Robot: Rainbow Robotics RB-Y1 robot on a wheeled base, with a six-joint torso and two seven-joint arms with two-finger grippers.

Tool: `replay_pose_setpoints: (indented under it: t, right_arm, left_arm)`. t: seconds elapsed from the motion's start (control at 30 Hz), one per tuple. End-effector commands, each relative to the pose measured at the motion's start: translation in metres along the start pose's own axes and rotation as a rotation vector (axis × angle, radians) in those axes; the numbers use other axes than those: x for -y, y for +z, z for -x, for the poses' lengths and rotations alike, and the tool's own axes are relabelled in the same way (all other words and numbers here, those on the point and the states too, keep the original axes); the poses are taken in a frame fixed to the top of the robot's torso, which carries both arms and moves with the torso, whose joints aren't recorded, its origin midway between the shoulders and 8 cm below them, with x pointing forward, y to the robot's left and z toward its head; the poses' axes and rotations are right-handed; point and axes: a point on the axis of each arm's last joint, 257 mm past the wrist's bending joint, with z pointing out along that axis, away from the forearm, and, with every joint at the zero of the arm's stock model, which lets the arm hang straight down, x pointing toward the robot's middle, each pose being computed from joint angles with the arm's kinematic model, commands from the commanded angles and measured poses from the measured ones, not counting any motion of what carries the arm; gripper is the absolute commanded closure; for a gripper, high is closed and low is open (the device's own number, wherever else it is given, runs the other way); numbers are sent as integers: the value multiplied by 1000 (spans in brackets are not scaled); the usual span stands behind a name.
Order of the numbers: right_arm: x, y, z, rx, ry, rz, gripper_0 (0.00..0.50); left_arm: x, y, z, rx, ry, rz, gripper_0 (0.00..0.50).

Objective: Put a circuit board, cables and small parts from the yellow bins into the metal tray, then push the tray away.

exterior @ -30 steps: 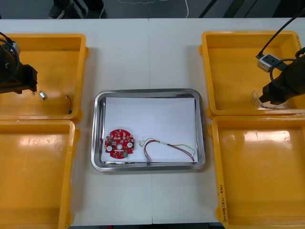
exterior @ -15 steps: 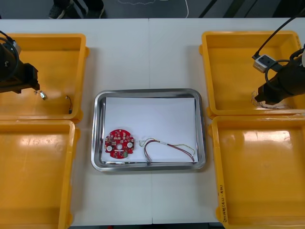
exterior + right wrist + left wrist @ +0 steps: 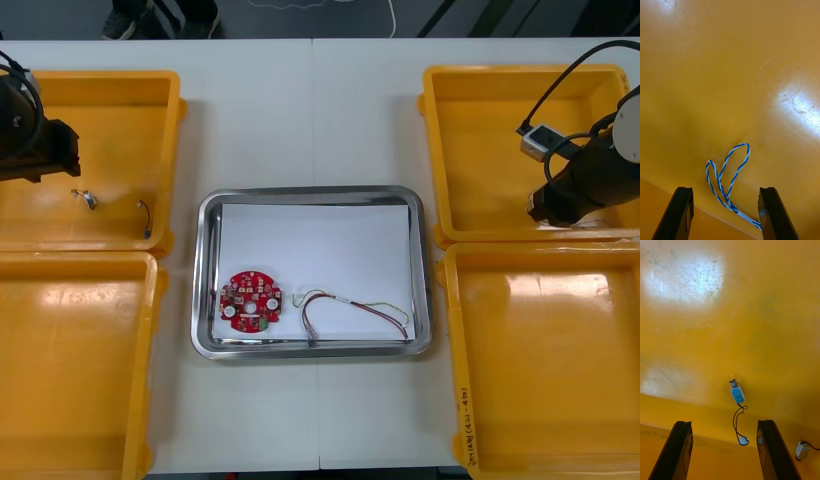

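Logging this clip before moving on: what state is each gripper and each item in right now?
Left gripper: open, over far left yellow bin.
Right gripper: open, over far right yellow bin.
Twisted blue and white cable: loose on that bin's floor, ungripped.
Small metal part: loose on bin floor.
Round red circuit board: flat in shiny metal tray.
Red and yellow cable: in tray, beside board.
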Motion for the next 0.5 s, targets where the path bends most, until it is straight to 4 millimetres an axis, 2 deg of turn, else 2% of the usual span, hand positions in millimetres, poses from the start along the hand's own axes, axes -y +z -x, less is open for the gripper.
replay_pose_setpoints:
  t: [0.03,0.23,0.5]
  right_arm:
    - [-5,6,0,-11,10,-14,0]
    - [-8,13,1,-19,12,-27,0]
    - [-5,25,4,-8,44,-16,0]
  left_arm:
    - [14,-10,29,49,-170,-48,0]
    - [18,6,27,36,-211,-69,0]
    - [23,15,25,26,-250,-71,0]
